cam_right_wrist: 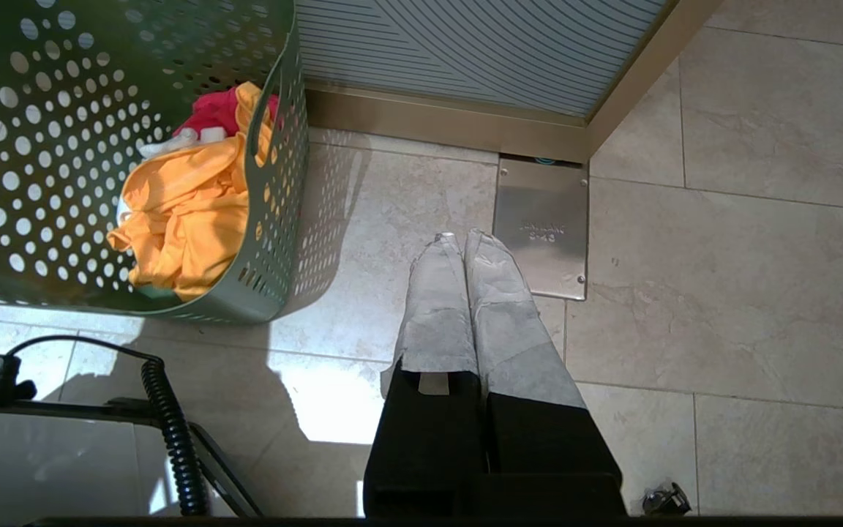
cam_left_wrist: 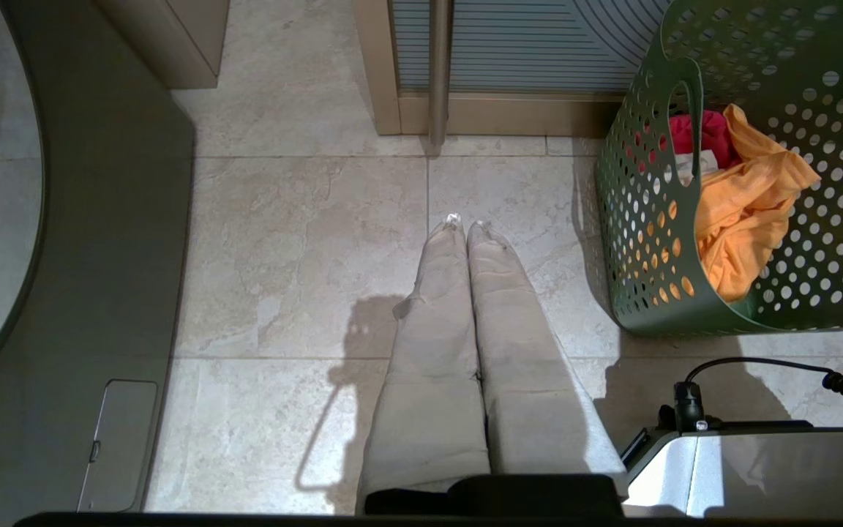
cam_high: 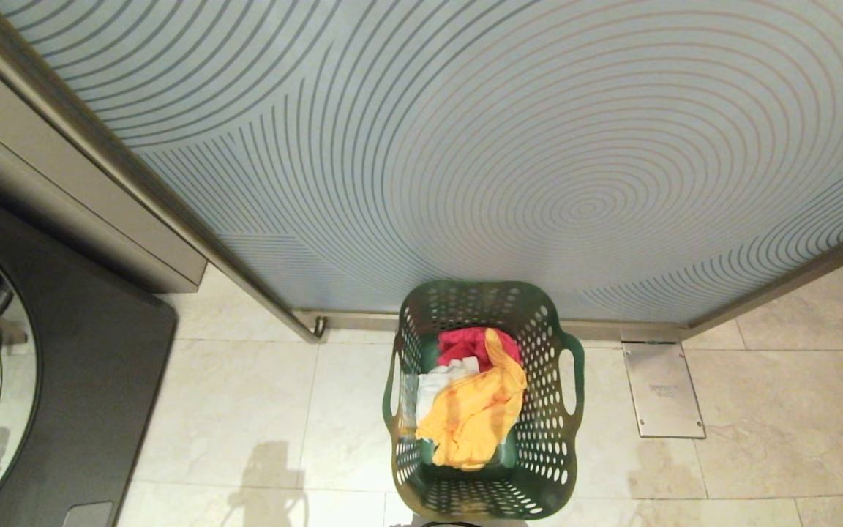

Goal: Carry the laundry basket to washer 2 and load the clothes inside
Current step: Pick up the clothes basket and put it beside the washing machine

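Laundry basket sits on the tiled floor against the patterned glass door, clothes heaped inside. We note left hand and right hand flanking it above the floor, fingers pressed together, holding nothing

The laundry basket, dark green plastic with round holes and oval handle cutouts, stands upright on the tiled floor, its far end close against the foot of the frosted glass door. Inside lie the clothes: a yellow-orange garment draped on top, a white one beside it, a red one behind.
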Robot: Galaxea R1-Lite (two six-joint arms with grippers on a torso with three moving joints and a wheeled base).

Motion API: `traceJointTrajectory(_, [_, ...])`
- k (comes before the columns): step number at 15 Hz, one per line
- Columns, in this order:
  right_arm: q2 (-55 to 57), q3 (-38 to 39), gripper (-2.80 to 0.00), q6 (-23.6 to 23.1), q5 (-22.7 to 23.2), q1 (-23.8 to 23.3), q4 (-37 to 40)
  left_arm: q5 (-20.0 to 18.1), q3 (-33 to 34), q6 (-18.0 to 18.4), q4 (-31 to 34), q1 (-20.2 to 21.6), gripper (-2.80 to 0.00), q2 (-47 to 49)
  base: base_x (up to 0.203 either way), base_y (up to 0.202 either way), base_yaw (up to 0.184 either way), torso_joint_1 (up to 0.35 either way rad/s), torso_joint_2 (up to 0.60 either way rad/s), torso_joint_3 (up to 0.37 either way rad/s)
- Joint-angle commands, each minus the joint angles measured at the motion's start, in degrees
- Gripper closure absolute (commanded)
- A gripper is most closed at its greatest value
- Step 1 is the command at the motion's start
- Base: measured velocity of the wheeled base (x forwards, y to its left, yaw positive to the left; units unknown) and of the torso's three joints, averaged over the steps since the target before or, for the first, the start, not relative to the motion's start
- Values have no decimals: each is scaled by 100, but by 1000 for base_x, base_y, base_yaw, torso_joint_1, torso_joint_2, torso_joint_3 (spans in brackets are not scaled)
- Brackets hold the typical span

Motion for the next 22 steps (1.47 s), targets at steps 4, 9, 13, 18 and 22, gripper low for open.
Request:
traceJointTrajectory(4, [-2,14,0,-63,12,4,-9,-2,0,10,-2,1,0,0,0,0,0,0,0,0])
traceJointTrajectory(9, [3,-245,0,239,-64,-3,-81,-27,-69,-48,-64,-2,0,0,0,0,0,0,0,0])
traceJointTrajectory(13, [1139,-2052,0,728,-172,-1,909,-429,-1746,-46,775,-26,0,930,0,0,0,0,0,0])
traceJointTrajectory(18, [4588,-3031,0,1639,398,26,1138,-1200,-2675,-274,1243,-95,0,4367,0,0,0,0,0,0])
traceJointTrajectory(22, [6353,-3259,0,1929,1037,173,655,-1541,-2876,-363,1285,-630,0,5983,0,0,0,0,0,0])
